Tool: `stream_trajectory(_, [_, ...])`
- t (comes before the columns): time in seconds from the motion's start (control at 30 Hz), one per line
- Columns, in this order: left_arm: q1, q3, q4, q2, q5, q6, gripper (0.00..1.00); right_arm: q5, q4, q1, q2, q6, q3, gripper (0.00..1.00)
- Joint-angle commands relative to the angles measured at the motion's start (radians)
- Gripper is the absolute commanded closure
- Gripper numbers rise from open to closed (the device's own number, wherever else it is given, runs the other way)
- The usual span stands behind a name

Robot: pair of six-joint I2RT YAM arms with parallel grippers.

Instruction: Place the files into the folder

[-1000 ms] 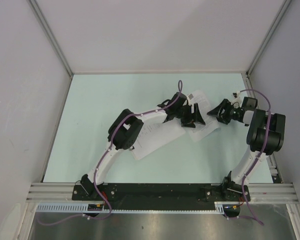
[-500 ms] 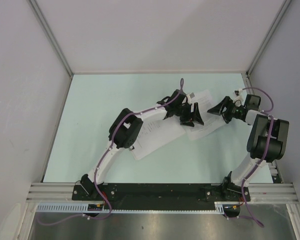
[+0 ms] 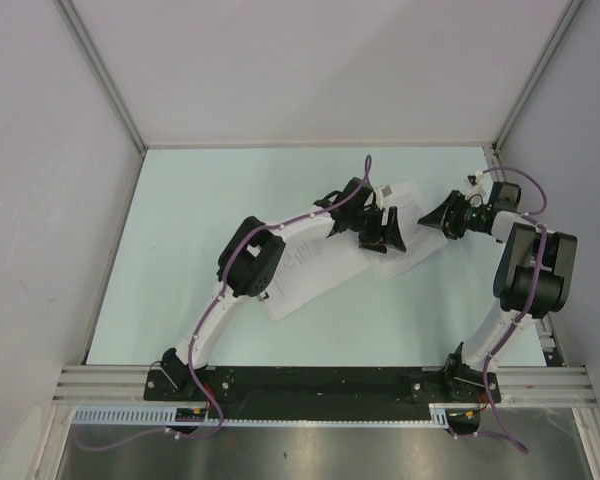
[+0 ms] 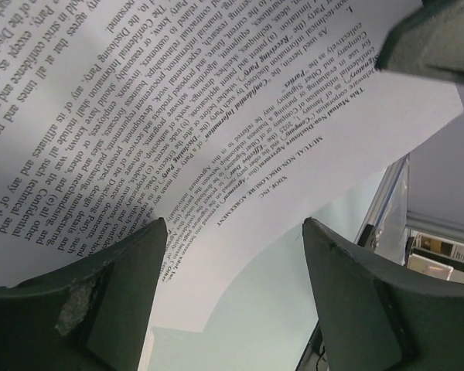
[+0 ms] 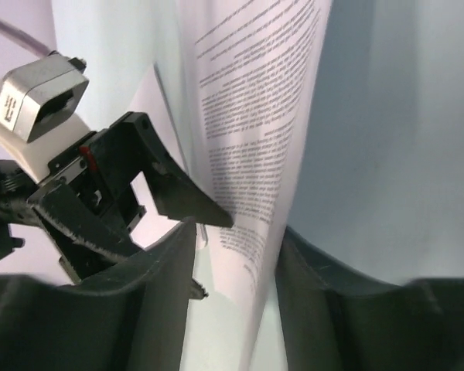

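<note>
The files lie as white printed sheets mid-table. One sheet bows upward, its dense text filling much of the left wrist view and a narrow strip of the right wrist view. Another sheet lies under the left forearm. My left gripper hovers open over the bowed sheet, holding nothing. My right gripper straddles that sheet's raised edge, a gap still showing beside the paper. A small dark clip shows at the left sheet's near-left end. The folder's board is hard to tell from the sheets.
The mint-green table is walled on three sides, with aluminium posts at the back corners. A black base rail runs along the near edge. The left gripper's finger stands close beside my right fingers.
The right gripper has risen slightly at the sheet's edge, its jaws narrowing around the paper. That edge has lifted. The left arm has stayed put.
</note>
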Motion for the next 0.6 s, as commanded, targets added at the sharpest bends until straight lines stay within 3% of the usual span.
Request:
stream_trajectory(0.0, [0.016, 0.027, -0.125, 0.028, -0.046, 0.079, 0.21, 0.007, -0.081, 0.015, 0.05, -0.097, 0.093, 0.69])
stream_trajectory(0.1, [0.016, 0.075, -0.17, 0.012, -0.045, 0.124, 0.21, -0.033, -0.098, 0.018, 0.069, -0.089, 0.113, 1.0])
stream_trajectory(0.2, [0.016, 0.126, -0.198, -0.018, -0.06, 0.138, 0.18, -0.045, -0.1, 0.02, 0.052, -0.079, 0.114, 1.0])
stream_trajectory(0.4, [0.016, 0.187, -0.224, -0.191, -0.053, 0.097, 0.07, 0.122, -0.146, 0.026, -0.103, 0.032, 0.163, 1.0])
stream_trajectory(0.57, [0.031, 0.105, -0.352, -0.481, -0.252, 0.137, 0.06, 0.237, -0.054, 0.041, -0.279, 0.293, 0.176, 1.0])
